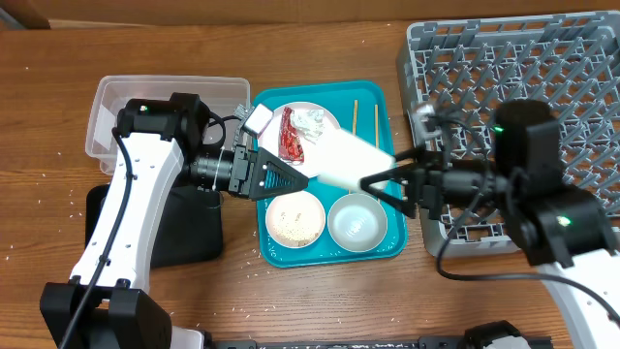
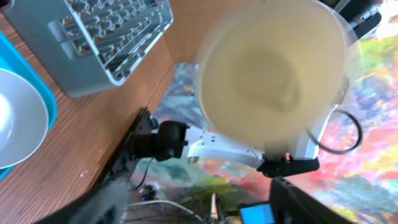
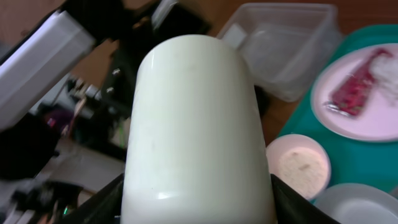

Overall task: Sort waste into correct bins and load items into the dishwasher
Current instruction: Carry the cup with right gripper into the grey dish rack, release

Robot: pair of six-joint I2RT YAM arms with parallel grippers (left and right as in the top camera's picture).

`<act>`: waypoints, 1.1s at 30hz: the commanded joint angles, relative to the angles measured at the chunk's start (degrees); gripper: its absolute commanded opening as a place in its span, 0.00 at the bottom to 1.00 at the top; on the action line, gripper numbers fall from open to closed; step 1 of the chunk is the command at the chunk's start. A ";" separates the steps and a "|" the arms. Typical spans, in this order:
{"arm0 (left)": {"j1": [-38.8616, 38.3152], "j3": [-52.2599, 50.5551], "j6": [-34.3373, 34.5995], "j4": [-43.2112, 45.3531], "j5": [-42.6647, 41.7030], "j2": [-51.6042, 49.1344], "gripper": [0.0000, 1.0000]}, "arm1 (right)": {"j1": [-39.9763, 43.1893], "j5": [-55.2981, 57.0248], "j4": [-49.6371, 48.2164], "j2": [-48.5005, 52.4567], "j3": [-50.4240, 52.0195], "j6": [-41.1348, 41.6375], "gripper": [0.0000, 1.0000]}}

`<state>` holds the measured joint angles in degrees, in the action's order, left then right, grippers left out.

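Note:
My right gripper (image 1: 380,174) is shut on the small white cup (image 1: 344,158), held on its side above the teal tray (image 1: 373,250). In the right wrist view the cup (image 3: 193,124) fills the space between my black fingers (image 3: 102,202). My left gripper (image 1: 291,179) stands open just off the cup's other end, looking into its mouth (image 2: 270,68). On the tray lie the white plate (image 1: 325,124) with the red wrapper (image 1: 291,141), a white bowl of rice grains (image 1: 295,218), a pale grey plastic bowl (image 1: 356,221) and two chopsticks (image 1: 355,116).
The grey dish rack (image 1: 542,87) stands at the right, under my right arm. A clear tub (image 1: 126,116) sits at the back left, with the black tray (image 1: 184,237) in front of it, partly under my left arm. White crumbs dot the wooden table.

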<state>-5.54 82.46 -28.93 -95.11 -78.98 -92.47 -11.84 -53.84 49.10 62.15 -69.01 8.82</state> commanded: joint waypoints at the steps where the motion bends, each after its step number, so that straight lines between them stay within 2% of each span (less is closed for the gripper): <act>1: -0.09 0.39 -0.63 -0.02 3.17 0.33 0.79 | 4.13 14.78 4.22 -3.06 -1.38 3.98 0.57; 7: -0.09 0.39 -0.63 0.00 6.12 0.33 0.80 | 11.80 40.68 17.53 -3.72 -2.43 14.03 0.57; 12: -0.09 0.39 -0.66 0.00 8.07 0.33 0.81 | 18.03 53.55 23.32 -0.37 -2.43 19.19 0.57; 16: -0.09 0.39 -0.66 0.02 9.09 0.33 0.80 | 21.38 55.28 23.15 4.79 -2.43 19.30 0.57; 22: -0.11 0.39 -0.63 0.66 9.09 0.33 0.81 | 21.70 54.64 21.29 15.61 -2.47 16.26 0.57; 26: -0.11 0.39 -0.66 0.74 9.11 0.33 0.81 | 21.70 52.63 19.98 21.00 -2.49 15.47 0.68; 27: -0.11 0.39 -0.66 0.76 9.11 0.33 0.80 | 21.70 51.10 19.96 21.88 -2.49 14.73 0.73; 29: -0.11 0.39 -0.66 0.90 9.40 0.33 0.73 | 21.73 48.54 20.22 22.86 -2.49 15.06 0.83; 30: -0.13 0.39 -0.66 0.92 9.75 0.33 0.71 | 21.75 47.65 20.15 22.84 -2.49 15.30 0.95; 31: -0.15 0.39 -0.63 1.11 10.25 0.33 0.68 | 21.77 47.15 20.11 22.69 -2.73 15.74 1.00; 33: -0.15 0.39 -0.61 1.51 11.26 0.33 0.64 | 21.77 46.10 20.65 22.10 -3.98 16.52 1.00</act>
<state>-5.54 82.46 -28.91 -93.86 -69.08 -92.47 9.76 -4.60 69.67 85.62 -69.78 24.60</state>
